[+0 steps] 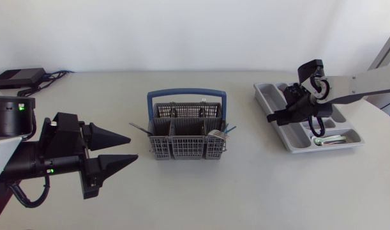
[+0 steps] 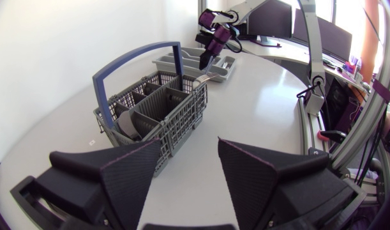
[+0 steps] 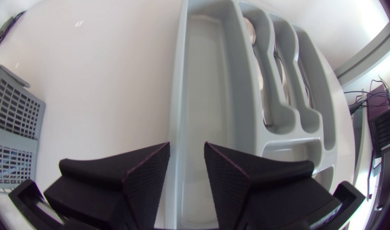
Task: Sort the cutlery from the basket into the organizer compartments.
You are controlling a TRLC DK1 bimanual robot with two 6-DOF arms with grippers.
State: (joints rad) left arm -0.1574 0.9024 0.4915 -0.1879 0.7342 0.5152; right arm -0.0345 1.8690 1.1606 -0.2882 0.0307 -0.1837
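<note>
Ahead of the left tool, just off its tips, stands the grey basket w/ a blue handle arched upright over it. That tool hangs well above the surface, fingers wide apart, nothing betw. them, pointing at the basket's near end. Forks stick up from the compartment on the side facing the right arm; a thin handle pokes out at the corner nearest the left tool.

Under the right tool sits the grey organizer, well apart from the basket and angled on the surface. The tool points down over the organizer's long side slot, right by its outer wall. Fingers are a narrow gap apart, gripping nothing; the wall's rim shows thru the gap. Beside it, away from the basket, run the narrower slots; some cutlery lies there, exact pieces hard to tell. In the right wrist view the basket shows off to the side of the tool, not touching the organizer.
</note>
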